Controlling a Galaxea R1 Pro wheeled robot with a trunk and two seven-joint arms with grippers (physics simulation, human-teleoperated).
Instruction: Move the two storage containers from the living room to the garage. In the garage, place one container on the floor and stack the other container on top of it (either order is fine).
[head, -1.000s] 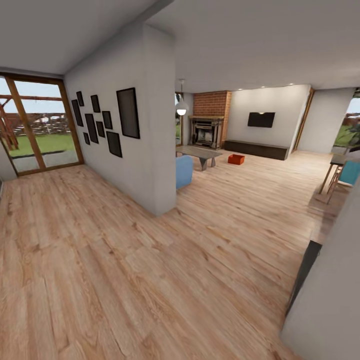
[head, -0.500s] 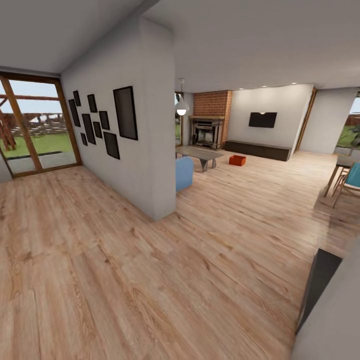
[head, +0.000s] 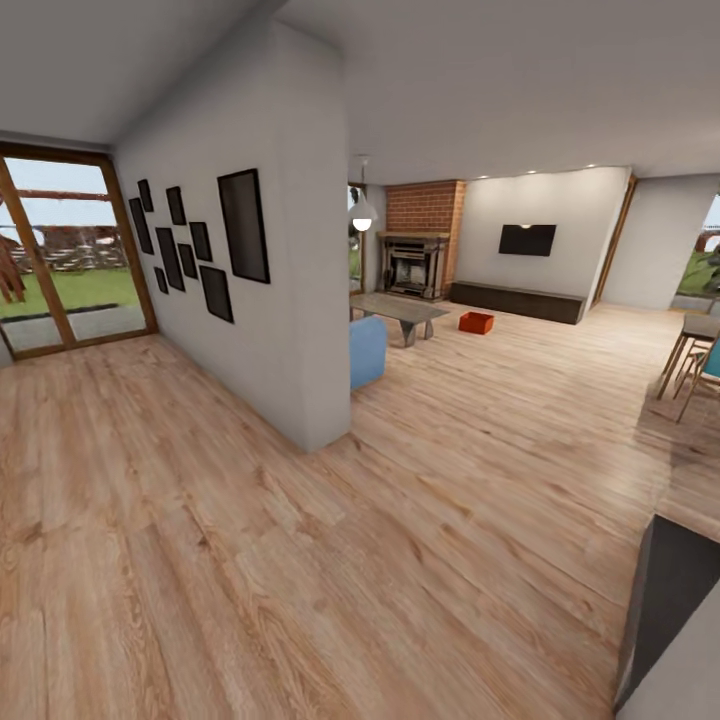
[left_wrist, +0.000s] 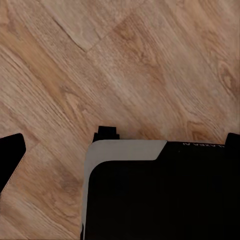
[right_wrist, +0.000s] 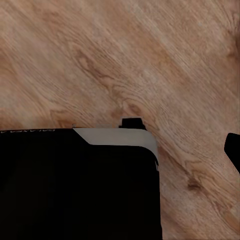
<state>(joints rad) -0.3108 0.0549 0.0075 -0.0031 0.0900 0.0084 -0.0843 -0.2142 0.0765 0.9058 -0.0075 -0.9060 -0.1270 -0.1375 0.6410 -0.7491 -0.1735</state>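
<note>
One orange-red storage container (head: 475, 321) sat on the plank floor (head: 300, 560) just beside the low table (head: 398, 308), before the brick fireplace (head: 415, 252). It looked light, stiff and ribbed, best lifted by opposite rims. Whether either gripper was spread or clenched could not be told.

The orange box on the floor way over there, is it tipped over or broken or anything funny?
No. The orange storage container sits flat and upright on the wood plank floor, beside the low table and in front of the brick fireplace. It is too far off to check for small damage, but nothing looks spilled or askew.
</note>
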